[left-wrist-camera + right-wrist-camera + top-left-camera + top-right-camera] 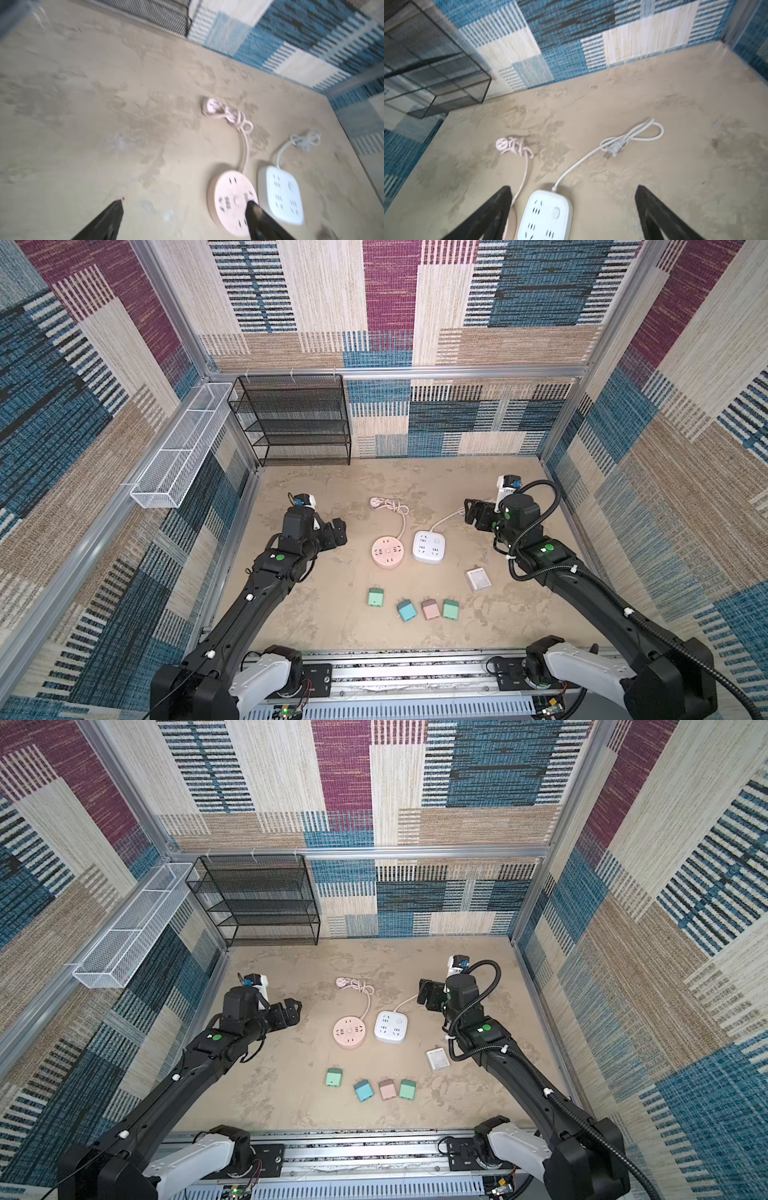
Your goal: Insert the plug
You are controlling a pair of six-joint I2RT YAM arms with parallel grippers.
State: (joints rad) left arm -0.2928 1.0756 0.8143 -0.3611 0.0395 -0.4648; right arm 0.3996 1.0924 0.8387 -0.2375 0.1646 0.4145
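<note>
Several small plugs lie in a row near the table's front: a green plug (375, 597), a blue one (406, 610), a pink one (430, 609) and another green one (450, 609). Behind them sit a round pink socket strip (387, 551) (232, 199) and a white square socket strip (429, 546) (546, 216). My left gripper (338, 533) (185, 203) hovers left of the pink strip, open and holding nothing. My right gripper (473, 512) (573, 188) hovers behind and right of the white strip, also open with nothing in it.
The pink strip's coiled cord and plug (386, 506) and the white strip's cord (629, 139) lie behind the strips. A small white box (478, 579) sits right of them. A black mesh shelf (295, 418) stands at the back left, with a white wire basket (183, 448) on the left wall.
</note>
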